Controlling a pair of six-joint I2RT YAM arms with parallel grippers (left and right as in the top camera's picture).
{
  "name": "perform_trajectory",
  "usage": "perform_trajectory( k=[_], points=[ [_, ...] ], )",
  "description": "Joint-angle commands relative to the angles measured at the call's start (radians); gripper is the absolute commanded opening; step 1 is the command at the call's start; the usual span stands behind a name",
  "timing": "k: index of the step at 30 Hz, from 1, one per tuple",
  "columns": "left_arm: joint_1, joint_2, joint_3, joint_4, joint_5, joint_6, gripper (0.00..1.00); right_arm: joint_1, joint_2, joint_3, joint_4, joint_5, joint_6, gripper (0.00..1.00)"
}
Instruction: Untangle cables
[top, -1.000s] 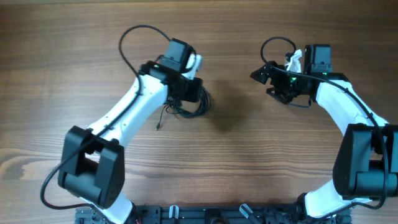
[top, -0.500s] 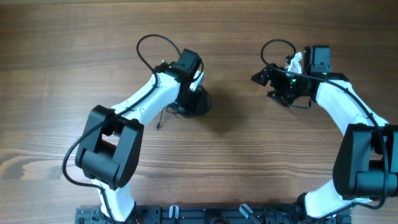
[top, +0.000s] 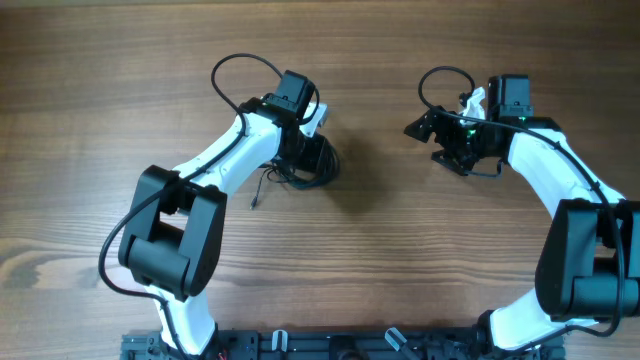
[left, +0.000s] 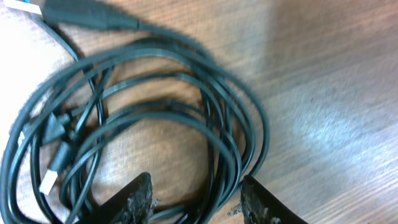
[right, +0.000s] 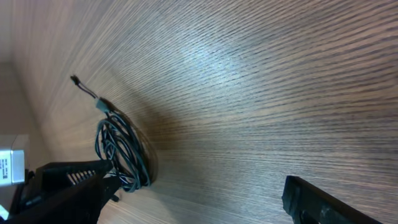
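The cables (top: 312, 165) lie in one tangled black coil on the bench (top: 90, 110), just left of centre in the overhead view. The left jaws stand apart directly over the coil, their fingertips (left: 138, 200) straddling several loops at its lower edge without pinching any. The right jaws, upper right of centre, gape wide and empty, well apart from the coil.

Soft, even light from above. My left wrist view is blurred across the cables (left: 93, 14), pale glare streaks the table (left: 323, 124), shadows are faint.
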Motion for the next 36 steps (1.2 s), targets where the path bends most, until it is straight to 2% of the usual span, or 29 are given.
perform_trajectory(
  k=[1,3,5,7,9,10,11,12,14,15,17,19,21,22,24,26,29,33,36],
  points=[
    [0.037,-0.003,0.01,-0.036,0.06,0.048,0.47,0.006,-0.027,0.008,0.001,0.039,-0.021,0.93],
    [0.071,-0.031,0.01,-0.037,0.15,0.056,0.48,0.006,-0.027,0.008,-0.002,0.039,-0.021,0.93],
    [0.102,-0.051,0.01,-0.093,0.161,0.152,0.47,0.006,-0.027,0.008,-0.006,0.039,-0.021,0.93],
    [0.121,-0.053,0.01,-0.189,0.135,0.24,0.47,0.015,-0.027,0.008,-0.007,0.039,-0.021,0.93],
    [0.122,-0.053,0.01,-0.225,0.031,0.243,0.44,0.029,-0.027,0.008,-0.005,0.039,-0.021,0.94],
    [0.122,-0.052,0.01,-0.22,-0.013,0.243,0.34,0.048,-0.027,0.008,0.0,0.039,-0.022,0.93],
    [0.122,-0.051,0.01,-0.208,-0.043,0.241,0.07,0.06,-0.027,0.008,-0.001,0.04,-0.028,0.93],
    [0.122,-0.05,0.01,-0.2,-0.082,0.224,0.04,0.072,-0.027,0.008,-0.002,0.042,-0.04,0.94],
    [0.122,-0.051,0.01,-0.179,-0.216,0.161,0.04,0.09,-0.027,0.008,-0.003,0.048,-0.04,0.93],
    [0.124,-0.051,0.01,-0.165,-0.287,0.113,0.05,0.097,-0.027,0.008,-0.002,0.047,-0.04,0.94],
    [0.124,-0.051,0.011,-0.148,-0.261,0.091,0.08,0.107,-0.027,0.008,-0.002,0.047,-0.04,0.93],
    [0.124,-0.055,0.042,-0.14,-0.154,0.09,0.15,0.117,-0.027,0.008,-0.001,0.048,-0.039,0.93],
    [0.125,-0.055,0.105,-0.136,-0.025,0.051,0.33,0.117,-0.027,0.008,0.0,0.048,-0.039,0.92],
    [0.124,-0.055,0.119,-0.117,0.046,0.01,0.37,0.117,-0.027,0.008,-0.001,0.048,-0.039,0.93],
    [0.113,-0.051,0.114,-0.082,0.118,-0.066,0.38,0.117,-0.027,0.008,-0.001,0.049,-0.039,0.92],
    [0.08,-0.039,0.102,-0.078,0.116,-0.074,0.47,0.117,-0.027,0.008,-0.002,0.084,-0.039,0.92],
    [0.021,-0.003,0.088,-0.072,0.072,-0.098,0.48,0.117,-0.027,0.008,-0.001,0.123,-0.039,0.93],
    [-0.064,0.1,0.088,0.021,-0.011,-0.256,0.49,0.116,-0.027,0.008,-0.002,0.126,-0.04,0.93],
    [-0.09,0.133,0.088,0.029,-0.119,-0.328,0.49,0.117,-0.027,0.008,-0.002,0.126,-0.04,0.93]
  ],
)
